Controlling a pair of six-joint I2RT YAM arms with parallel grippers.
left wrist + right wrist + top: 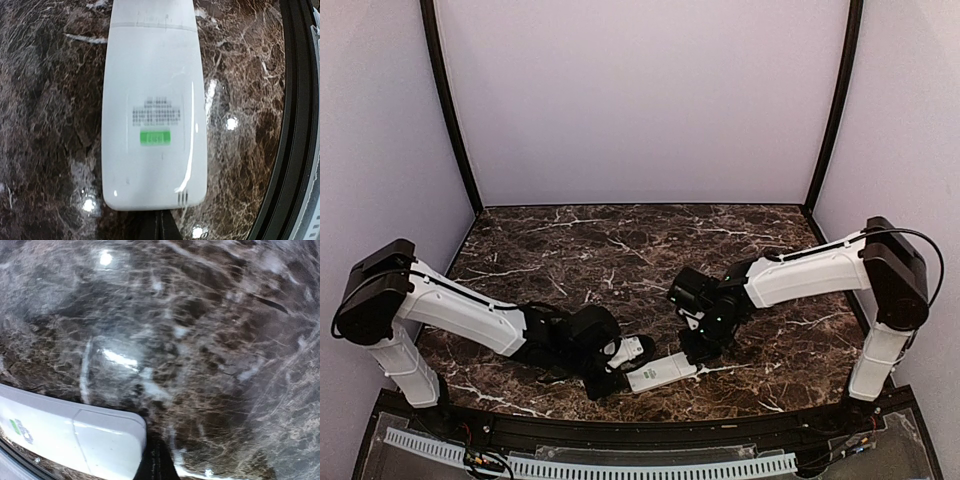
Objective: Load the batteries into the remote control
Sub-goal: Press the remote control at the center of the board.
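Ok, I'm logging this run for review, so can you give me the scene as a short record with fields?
surface: dark marble table
remote control: lying flat near the table's front edge, back face up, with a printed label and green sticker showing
batteries: none in view
left hand: fingers together, at one end of the remote
right hand: fingers together, beside the remote's other end
task state: loading not visibly begun
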